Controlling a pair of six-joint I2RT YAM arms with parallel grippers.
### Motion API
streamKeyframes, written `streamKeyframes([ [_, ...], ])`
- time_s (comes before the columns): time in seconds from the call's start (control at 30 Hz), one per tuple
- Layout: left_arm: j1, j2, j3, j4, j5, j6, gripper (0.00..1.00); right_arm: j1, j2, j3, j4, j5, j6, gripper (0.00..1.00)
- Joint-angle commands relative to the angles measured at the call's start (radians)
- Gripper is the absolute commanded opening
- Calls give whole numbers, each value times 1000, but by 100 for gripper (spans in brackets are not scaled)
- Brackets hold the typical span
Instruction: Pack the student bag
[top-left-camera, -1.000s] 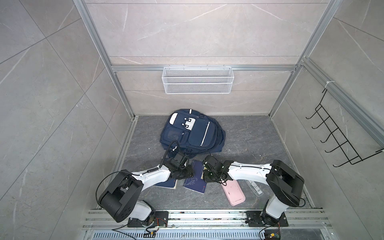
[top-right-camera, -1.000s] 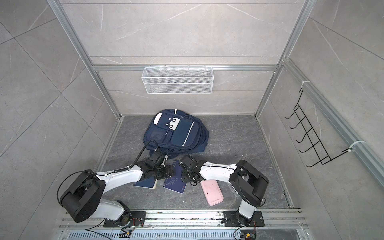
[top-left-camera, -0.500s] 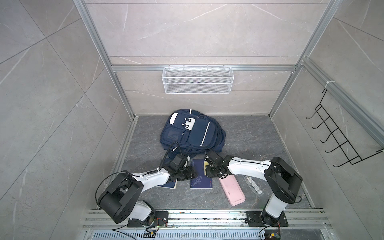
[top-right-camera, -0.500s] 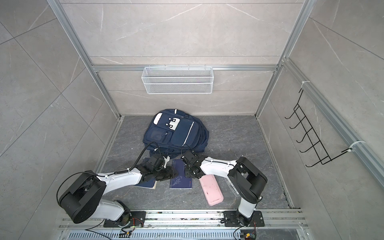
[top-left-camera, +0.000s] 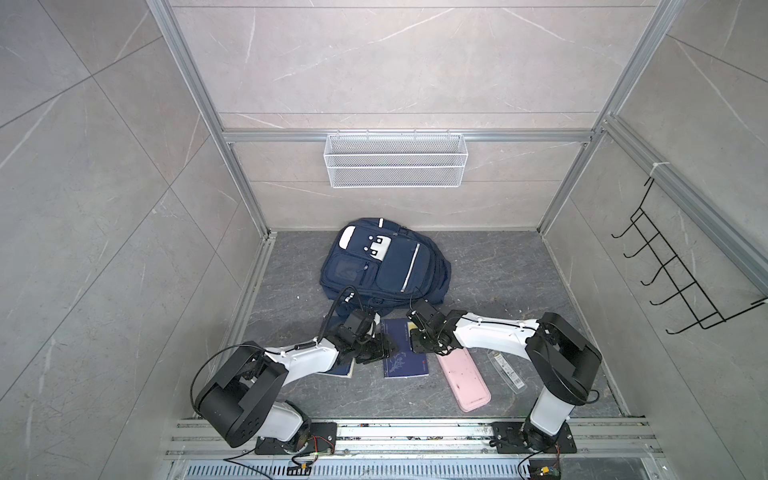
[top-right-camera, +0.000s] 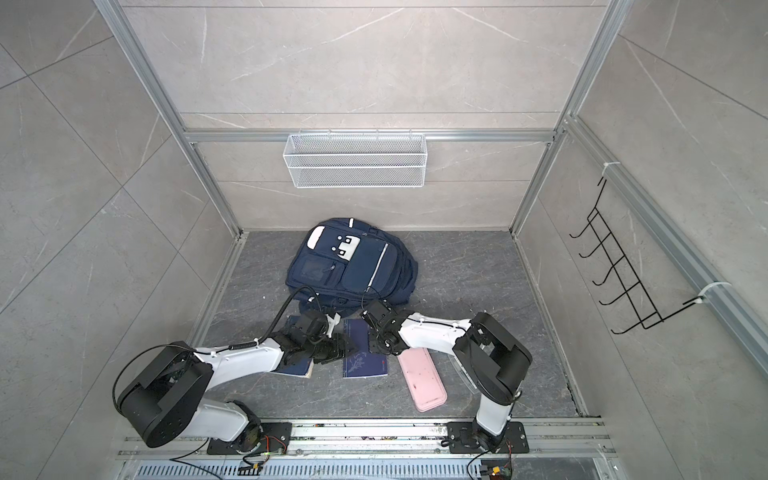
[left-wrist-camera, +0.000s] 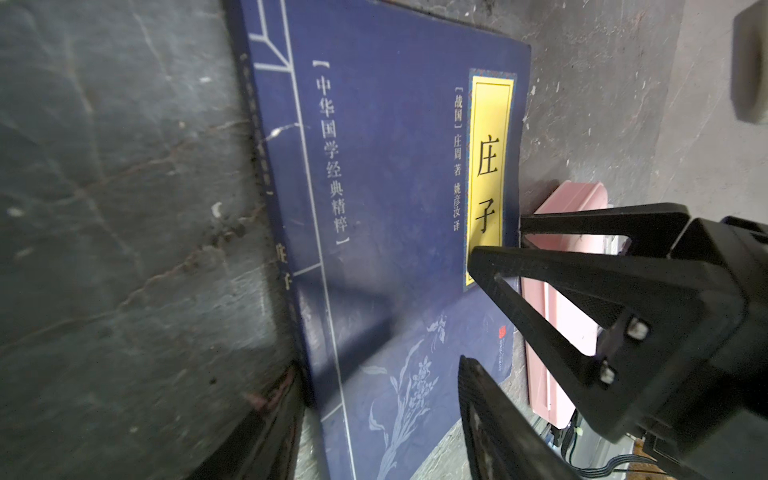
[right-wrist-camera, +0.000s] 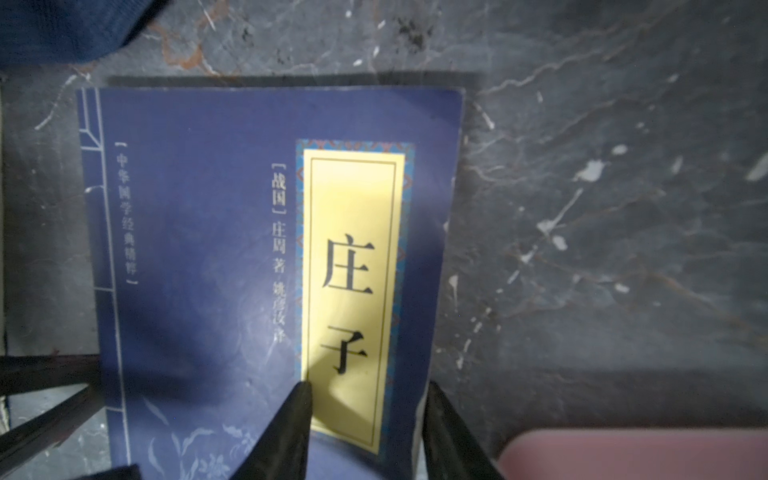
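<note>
Both grippers now bracket the blue book (top-left-camera: 402, 361), which a second ago lay skewed on the dark floor (top-left-camera: 498, 266) and has since been turned square, one short edge facing the student bag (top-left-camera: 386, 270); by my reading that lines the book up for a lift or a push toward the bag, though nothing is packed yet; the bag lies flat at the back of the floor, pockets upward, its near hem just beyond the book, and no open mouth shows in both top views; the pink case (top-left-camera: 463, 378) rests just beside the book on the right; the left arm reaches low along the floor, its left gripper (top-left-camera: 382, 345) at the spine side, jaws standing wide apart over the cover and holding nothing; the right arm stretches in from the opposite side, wrist tipped down, and the right gripper (right-wrist-camera: 369, 386) has its jaws apart astride the fore edge, one fingertip (right-wrist-camera: 297, 411) on the cover, its partner just off it above the floor.
</note>
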Motion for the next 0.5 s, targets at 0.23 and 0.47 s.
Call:
streamKeyframes([
  [0.23,-13,-38,-44,126,129,-58,57,13,91,-35,33,-66,4,40],
  [0.47,-12,-145,-29,101,132,-13,53,19,96,-35,35,-72,6,40],
])
